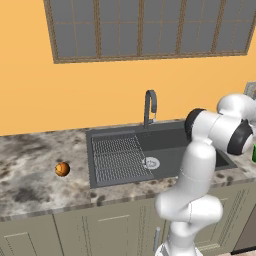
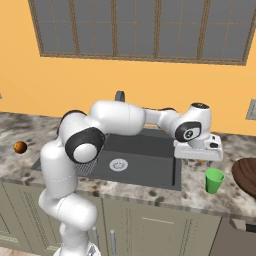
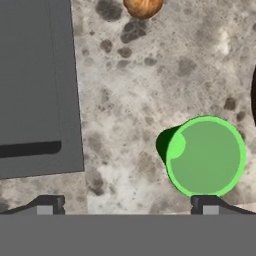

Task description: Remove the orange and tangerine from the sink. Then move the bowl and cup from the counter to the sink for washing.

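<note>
Two fruits: one orange-brown fruit point(image 1: 62, 169) lies on the surface left of the sink, well apart from the pincer; another point(image 3: 143, 7) sits at the top edge of the hand view, on bare surface beyond the cup.
Pincer: the pincer point(image 2: 200, 161) hangs above the surface just right of the sink, its jaws spread wide and holding nothing; in the hand view its dark fingertips point(image 3: 49, 204) stand far apart.
Cup: the green cup point(image 2: 214, 180) stands upright on the surface near the front edge, right of the sink; it is below the pincer and off to one side, beside one fingertip rather than between the two, untouched.
Bowl: the reddish-brown bowl point(image 2: 246, 173) rests on the surface just right of the cup, cut by the picture's edge.
Sink: the dark grey sink point(image 1: 165, 145) is set in the surface, with ribbed grid, round drain and faucet point(image 1: 150, 106) at its back edge; no fruit shows in the visible part of its basin.
</note>
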You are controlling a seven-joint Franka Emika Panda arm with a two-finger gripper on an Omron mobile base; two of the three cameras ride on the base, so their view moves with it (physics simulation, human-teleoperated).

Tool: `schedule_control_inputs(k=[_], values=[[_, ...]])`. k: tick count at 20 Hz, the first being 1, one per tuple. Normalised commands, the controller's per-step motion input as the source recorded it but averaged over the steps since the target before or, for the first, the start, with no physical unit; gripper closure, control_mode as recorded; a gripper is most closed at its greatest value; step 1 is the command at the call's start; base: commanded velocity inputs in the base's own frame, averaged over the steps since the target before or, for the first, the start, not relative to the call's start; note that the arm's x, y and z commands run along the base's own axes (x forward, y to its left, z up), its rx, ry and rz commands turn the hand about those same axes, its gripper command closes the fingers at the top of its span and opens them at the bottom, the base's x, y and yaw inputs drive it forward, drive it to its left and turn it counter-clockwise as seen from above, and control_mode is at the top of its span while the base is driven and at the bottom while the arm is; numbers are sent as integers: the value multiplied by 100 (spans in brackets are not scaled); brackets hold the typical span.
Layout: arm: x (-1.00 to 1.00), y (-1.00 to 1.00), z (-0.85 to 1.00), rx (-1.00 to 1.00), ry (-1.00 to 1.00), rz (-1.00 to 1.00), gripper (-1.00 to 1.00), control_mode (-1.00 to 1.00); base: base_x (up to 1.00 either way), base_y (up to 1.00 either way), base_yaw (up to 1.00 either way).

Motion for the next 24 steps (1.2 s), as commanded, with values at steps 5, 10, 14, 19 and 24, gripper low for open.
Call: schedule_control_inputs(k=[5, 10, 14, 19, 24], values=[[-5, -2, 0, 4, 0, 1, -100, -100, 0, 0, 0], [0, -9, -5, 4, 0, 5, -100, -100, 0, 0, 0], [0, -10, -8, 1, 0, 6, -100, -100, 0, 0, 0], [-4, -13, -5, 0, 0, 3, -100, -100, 0, 0, 0], [-7, -13, -5, 0, -1, 0, -100, -100, 0, 0, 0]])
